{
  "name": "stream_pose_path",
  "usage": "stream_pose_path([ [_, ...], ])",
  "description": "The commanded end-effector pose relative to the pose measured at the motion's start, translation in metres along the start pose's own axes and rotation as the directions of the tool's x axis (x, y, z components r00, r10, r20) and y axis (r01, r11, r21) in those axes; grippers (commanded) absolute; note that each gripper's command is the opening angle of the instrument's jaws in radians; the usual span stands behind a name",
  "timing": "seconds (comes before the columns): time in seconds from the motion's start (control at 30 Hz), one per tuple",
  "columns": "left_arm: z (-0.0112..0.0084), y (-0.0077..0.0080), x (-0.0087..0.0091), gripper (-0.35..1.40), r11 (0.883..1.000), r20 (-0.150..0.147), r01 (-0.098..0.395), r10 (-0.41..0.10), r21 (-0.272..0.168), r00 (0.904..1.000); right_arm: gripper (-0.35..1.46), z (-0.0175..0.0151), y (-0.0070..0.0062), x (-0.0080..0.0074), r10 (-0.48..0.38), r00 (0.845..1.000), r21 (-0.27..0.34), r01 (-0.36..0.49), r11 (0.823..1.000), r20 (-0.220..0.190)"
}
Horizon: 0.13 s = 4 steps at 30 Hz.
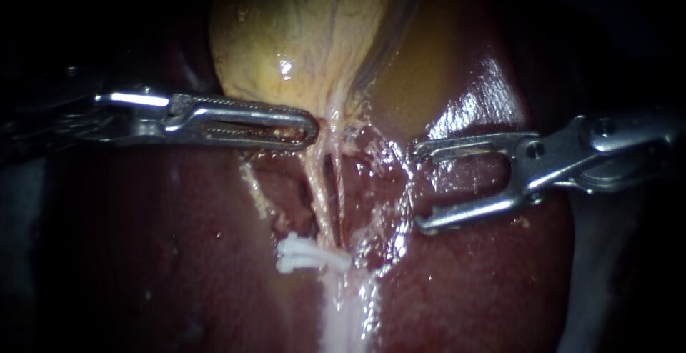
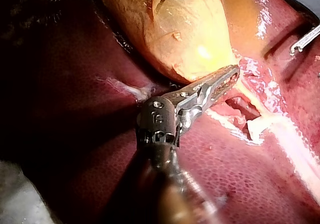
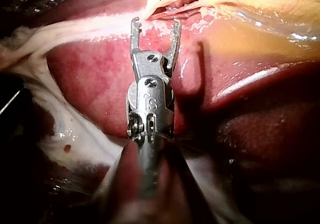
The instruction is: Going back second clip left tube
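"Right instrument (image 1: 420, 187), state?"

"Jaws spread wide, nothing gripped between them. They stand beside the tubes on the right, touching neither, over the liver (image 1: 179, 253)."

"And the clip?"

"White clip (image 1: 304, 256) sits low on the left tube (image 1: 316, 189), nearest the endoscope, about where the two tubes run together. One clip or two side by side: cannot tell."

"Farther up?"

"Left tube runs thin and taut up to the neck of the gallbladder (image 1: 300, 31). Left instrument (image 1: 311, 130) is clamped on that neck tissue, both jaws pressed on it. Beyond lies the body of the gallbladder, yellow and glossy."

"Step in hand?"

"Judgement: the retreat from the left tube. The right jaws are empty and off the tube, and the clip is seated."

"What does the next move call for?"

"Draw the right instrument out along its own shaft, with its lower jaw tip kept off the wet liver surface and both jaws away from the tubes. Keep the left hold steady on the neck — any slack or tug there would load the clipped tube."
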Motion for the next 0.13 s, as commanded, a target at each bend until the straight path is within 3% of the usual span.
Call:
stream_pose_path([
  [0.03, 0.0000, 0.0000, 0.0000, -0.35, 1.000, 0.000, 0.000, 0.000, 0.000, 1.0000, 0.50, 0.0000, 0.0000, 0.0000, 0.000, 1.000, 0.001, 0.000, 1.000, 0.001],
  [0.13, 0.0000, 0.0000, 0.0000, -0.35, 1.000, 0.000, 0.000, 0.000, 0.000, 1.0000, 0.50, 0.0000, 0.0000, 0.0000, 0.000, 1.000, 0.001, 0.000, 1.000, 0.001],
])
